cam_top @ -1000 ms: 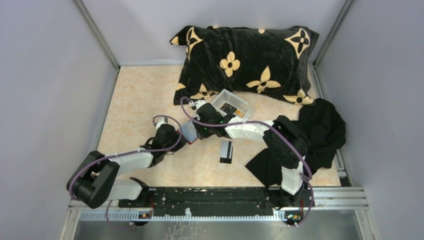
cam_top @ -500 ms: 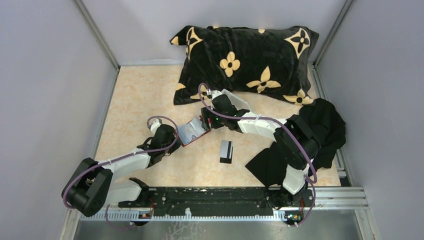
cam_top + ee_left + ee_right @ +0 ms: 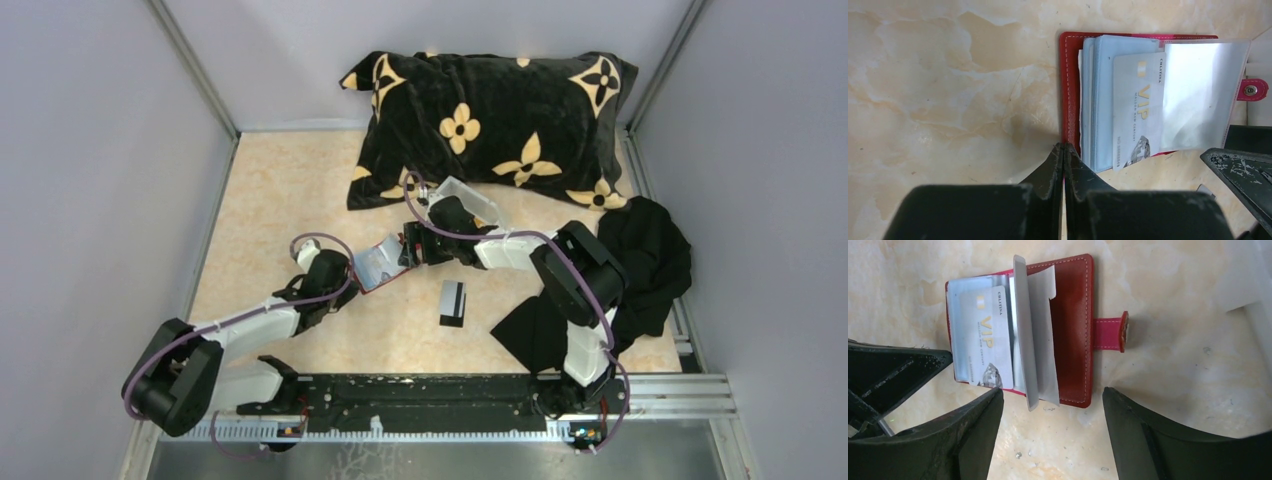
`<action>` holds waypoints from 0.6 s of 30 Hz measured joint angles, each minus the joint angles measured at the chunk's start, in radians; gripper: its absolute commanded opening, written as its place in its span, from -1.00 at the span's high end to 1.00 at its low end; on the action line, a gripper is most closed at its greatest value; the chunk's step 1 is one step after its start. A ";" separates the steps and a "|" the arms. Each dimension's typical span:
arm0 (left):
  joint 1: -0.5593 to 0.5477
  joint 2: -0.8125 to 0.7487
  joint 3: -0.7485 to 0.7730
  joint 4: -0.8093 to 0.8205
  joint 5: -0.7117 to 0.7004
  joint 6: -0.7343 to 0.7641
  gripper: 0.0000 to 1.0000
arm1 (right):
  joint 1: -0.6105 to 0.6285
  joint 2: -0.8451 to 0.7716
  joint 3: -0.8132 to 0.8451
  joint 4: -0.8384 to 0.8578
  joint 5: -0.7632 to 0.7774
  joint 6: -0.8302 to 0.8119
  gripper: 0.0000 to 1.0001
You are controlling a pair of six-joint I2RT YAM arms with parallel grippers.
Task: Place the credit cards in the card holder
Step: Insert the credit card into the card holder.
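Observation:
The red card holder (image 3: 1073, 325) lies open on the marbled table, its clear pockets (image 3: 1040, 340) fanned up. A pale VIP credit card (image 3: 985, 340) sits in one pocket. My right gripper (image 3: 1053, 392) stands open just short of the holder's edge, holding nothing. From the other side, my left gripper (image 3: 1063, 146) is shut, its tips against the holder's red border (image 3: 1070, 90) beside the same card (image 3: 1138, 115). In the top view the holder (image 3: 375, 265) lies between the left gripper (image 3: 345, 275) and right gripper (image 3: 408, 250). A silver-grey credit card with a black band (image 3: 452, 302) lies flat nearby.
A small white tray (image 3: 470, 200) stands behind the right gripper, against a black flowered pillow (image 3: 490, 120). A black cloth (image 3: 640, 260) is heaped at the right. Grey walls close in both sides, and a black rail (image 3: 430, 395) runs along the near edge.
My right gripper has opened and let go of the pale card, which now sits in the holder. The holder has shifted slightly left. The left gripper stayed shut at its edge.

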 measured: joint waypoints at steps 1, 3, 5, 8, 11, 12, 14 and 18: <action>0.000 0.003 0.001 0.002 0.000 0.000 0.88 | -0.001 0.004 -0.002 0.011 -0.008 0.004 -0.47; 0.000 0.007 0.003 0.003 -0.001 0.000 0.88 | -0.004 0.015 -0.002 0.038 -0.025 0.013 -0.47; 0.000 0.012 0.006 0.006 -0.002 0.000 0.88 | -0.006 0.024 -0.002 0.062 -0.041 0.025 -0.47; 0.000 0.016 0.008 0.007 -0.002 0.001 0.88 | -0.011 0.033 -0.003 0.087 -0.061 0.039 -0.46; 0.000 0.021 0.011 0.008 -0.004 0.001 0.88 | -0.013 0.037 -0.015 0.119 -0.071 0.054 -0.41; 0.000 0.023 0.013 0.009 -0.005 0.001 0.89 | -0.014 0.037 -0.023 0.134 -0.073 0.061 -0.38; 0.000 0.026 0.013 0.013 -0.005 0.001 0.88 | -0.020 0.037 -0.043 0.173 -0.082 0.078 -0.30; 0.000 0.037 0.018 0.021 -0.006 0.002 0.88 | -0.031 0.037 -0.099 0.274 -0.099 0.132 -0.18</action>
